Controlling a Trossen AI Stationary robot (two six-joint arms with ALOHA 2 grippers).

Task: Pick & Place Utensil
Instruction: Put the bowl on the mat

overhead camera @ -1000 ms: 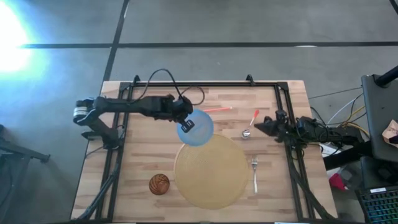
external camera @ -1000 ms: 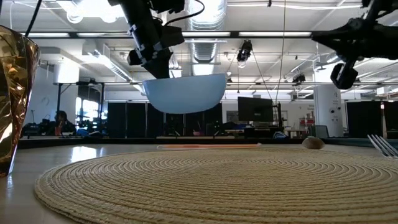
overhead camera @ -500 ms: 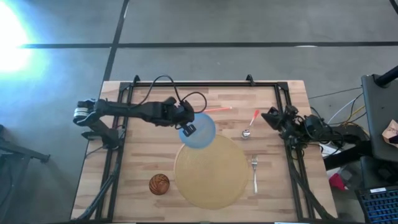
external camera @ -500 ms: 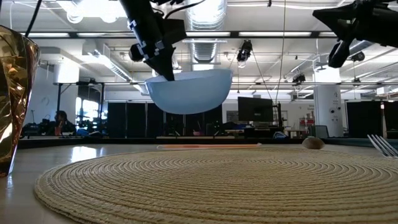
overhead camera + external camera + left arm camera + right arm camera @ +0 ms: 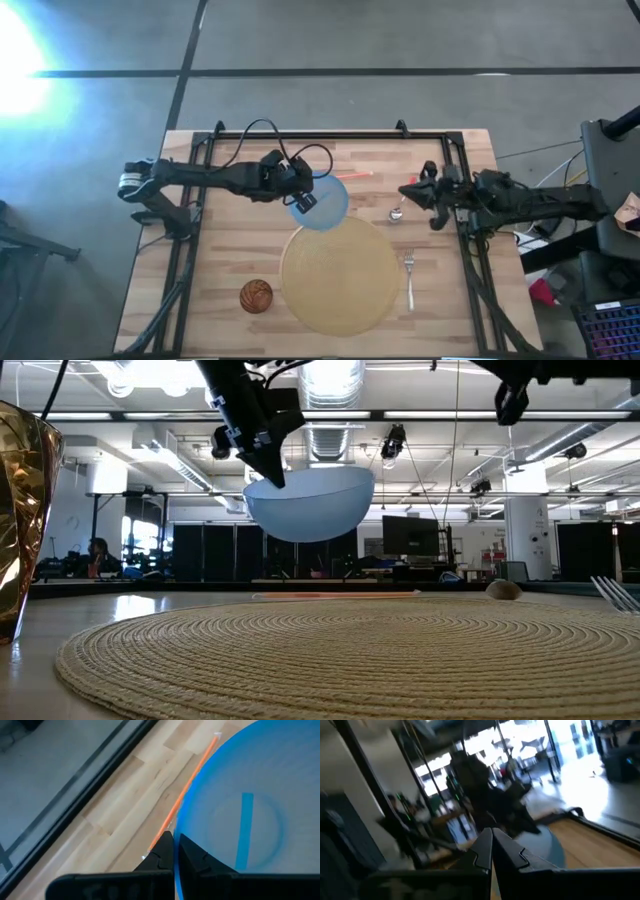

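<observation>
My left gripper (image 5: 302, 199) is shut on a light blue bowl (image 5: 322, 200) and holds it in the air above the round woven placemat's far edge (image 5: 308, 503). My right gripper (image 5: 408, 191) is shut and empty, high above the table (image 5: 510, 400), over a spoon with an orange handle (image 5: 398, 208). The spoon lies flat on the wood to the right of the bowl. A fork (image 5: 409, 278) lies flat by the placemat's right rim. A thin orange stick (image 5: 350, 174) lies beyond the bowl. My left gripper pinches the bowl's rim (image 5: 176, 827) on the side toward the table's left, one finger inside the bowl and one outside (image 5: 162, 851). The fingers come from above and from the left, slanting down. The bowl is lifted clear and hangs slightly tipped below them.
The woven placemat (image 5: 340, 275) fills the table's near middle. A brown round cup (image 5: 255, 295) stands to its left and shows as a copper wall (image 5: 20, 510) in the low view. A black frame (image 5: 330, 135) runs along the table's far and side edges.
My right gripper has risen and moved toward the table's left, now above the spoon. My left gripper has carried the bowl a little toward the table's right, and the bowl has tipped slightly.
</observation>
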